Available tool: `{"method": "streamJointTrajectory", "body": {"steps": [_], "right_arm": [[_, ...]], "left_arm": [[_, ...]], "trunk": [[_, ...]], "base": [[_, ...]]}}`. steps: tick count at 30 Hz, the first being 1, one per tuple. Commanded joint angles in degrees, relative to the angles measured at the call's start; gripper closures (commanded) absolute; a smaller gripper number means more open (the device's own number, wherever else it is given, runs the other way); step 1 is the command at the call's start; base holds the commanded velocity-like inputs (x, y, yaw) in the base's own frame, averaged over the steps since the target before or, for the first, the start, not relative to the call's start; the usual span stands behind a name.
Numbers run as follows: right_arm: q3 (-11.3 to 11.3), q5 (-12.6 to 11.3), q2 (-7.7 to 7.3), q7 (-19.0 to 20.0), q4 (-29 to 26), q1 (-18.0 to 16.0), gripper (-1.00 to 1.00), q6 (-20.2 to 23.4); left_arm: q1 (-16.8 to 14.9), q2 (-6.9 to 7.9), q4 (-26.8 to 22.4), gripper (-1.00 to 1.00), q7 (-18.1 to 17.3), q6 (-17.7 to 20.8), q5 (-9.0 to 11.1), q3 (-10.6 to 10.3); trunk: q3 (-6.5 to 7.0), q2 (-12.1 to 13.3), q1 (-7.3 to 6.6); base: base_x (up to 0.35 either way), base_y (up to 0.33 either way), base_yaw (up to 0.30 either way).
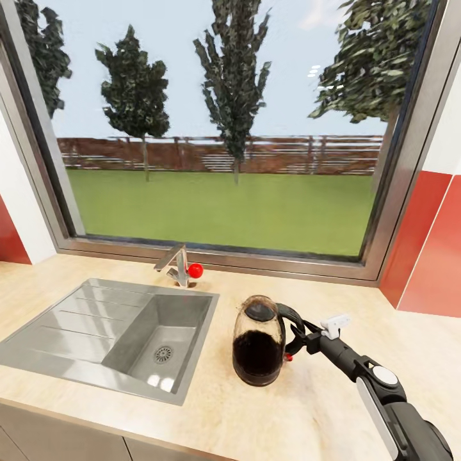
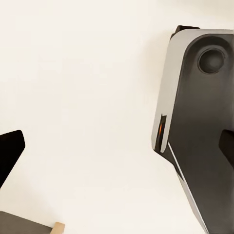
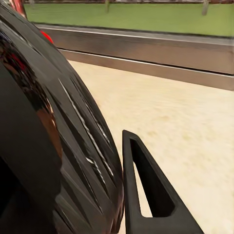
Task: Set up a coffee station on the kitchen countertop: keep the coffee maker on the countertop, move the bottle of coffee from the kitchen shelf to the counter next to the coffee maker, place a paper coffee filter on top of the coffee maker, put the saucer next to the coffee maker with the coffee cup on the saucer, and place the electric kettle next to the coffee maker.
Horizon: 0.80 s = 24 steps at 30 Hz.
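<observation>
While I stand by the counter, nearest first:

Right arm: the black-and-white right gripper (image 1: pixel 296 337) reaches in from the near right, its fingers about the black handle of the kettle; it looks closed on that handle, though the contact itself is dark and small in the head view.

Kettle: the rounded glass electric kettle with a black lid and dark base (image 1: pixel 258 341) stands upright on the pale beige stone countertop (image 1: pixel 307 410), just beside the sink's right rim and apart from it.

Handling, as I judge it: rigid, smooth glass, slippery and breakable; it looks dark inside, so perhaps weighty. The handle is the sound place to hold, kept upright.

Sink: the brushed steel sink with a drainboard (image 1: pixel 77 320) lies to the left; behind it stands a steel tap with a red knob (image 1: pixel 181 265).

Window: a wide metal-framed window (image 1: pixel 192 253) shows lawn, fence and trees.

Hard to make out: the right wrist view gives one black finger (image 3: pixel 146 195) beside the kettle's dark curved handle (image 3: pixel 58 146); its partner is hidden. Whether the left gripper is wide or closed I cannot tell.
</observation>
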Motion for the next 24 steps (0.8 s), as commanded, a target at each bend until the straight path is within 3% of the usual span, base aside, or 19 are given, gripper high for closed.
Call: {"method": "streamJointTrajectory", "body": {"steps": [1, 12, 13, 15, 20, 24], "right_arm": [[-0.1, -0.8, 0.04, 0.2, -0.1, 0.0, 1.00, 0.6], [-0.3, -0.8, 0.44, -0.3, -5.8, -0.1, 1.00, 2.0], [-0.3, -0.9, 1.15, -0.9, -9.3, -0.8, 1.00, 6.6], [-0.2, -0.9, 1.67, -2.0, -10.4, -2.0, 1.00, 9.4], [0.1, -0.9, 4.52, -4.7, -11.2, -6.4, 1.00, 14.7], [0.1, -0.8, 5.37, -5.5, -11.4, -7.5, 1.00, 16.9]], "left_arm": [[0.0, 0.02, 0.0, -1.00, -0.2, -0.2, -0.5, 0.5], [0.0, -0.01, 0.0, -1.00, -0.2, -0.2, -0.5, 0.5], [0.0, -0.12, 0.0, -1.00, -0.2, -0.2, -0.5, 0.6], [0.0, -0.14, 0.0, -1.00, -0.1, -0.2, -0.5, 0.6], [0.0, -0.15, 0.0, -1.00, -0.1, -0.2, -0.5, 0.6], [0.0, -0.13, -0.1, -1.00, -0.1, -0.3, -0.4, 0.6]], "trunk": [[-0.02, 0.0, 0.02], [-0.02, 0.0, 0.02], [-0.02, 0.0, 0.02], [-0.02, 0.0, 0.02], [-0.02, 0.0, 0.02], [-0.02, 0.0, 0.02]], "base": [[0.000, 0.000, 0.000], [0.000, 0.000, 0.000], [0.000, 0.000, 0.000], [0.000, 0.000, 0.000], [0.000, 0.000, 0.000], [0.000, 0.000, 0.000]]}}
